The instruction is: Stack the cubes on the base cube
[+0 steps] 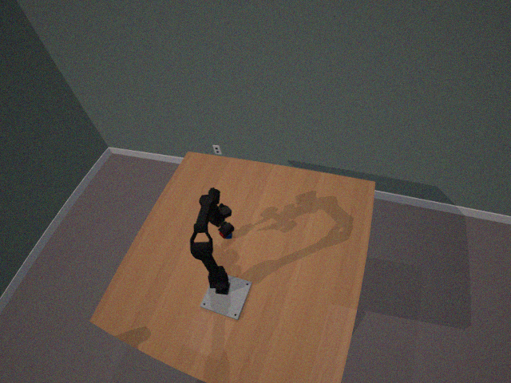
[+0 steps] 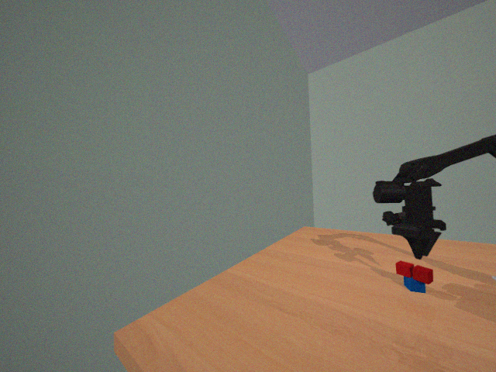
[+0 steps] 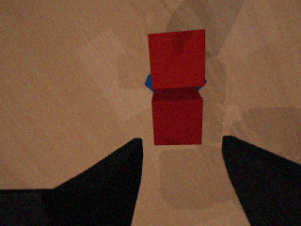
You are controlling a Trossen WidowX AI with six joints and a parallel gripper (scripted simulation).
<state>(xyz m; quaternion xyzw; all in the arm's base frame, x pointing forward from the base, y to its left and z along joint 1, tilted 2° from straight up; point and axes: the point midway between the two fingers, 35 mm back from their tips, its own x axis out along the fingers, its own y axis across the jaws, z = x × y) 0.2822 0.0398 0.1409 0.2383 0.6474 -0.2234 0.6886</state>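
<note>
Currently, two red cubes [image 2: 404, 269] [image 3: 178, 58] rest on one blue base cube [image 1: 228, 236] [image 2: 415, 284] [image 3: 149, 83], which sits on the counter [image 1: 297, 230] [image 2: 280, 304] [image 3: 56, 141]. One gripper [image 1: 226, 229] [image 2: 419, 256] [image 3: 182, 145] is positioned above the cubes, clear of contact. Its two fingers are spread partway, wider than the nearer red cube in the wrist view, with nothing between them.
</note>
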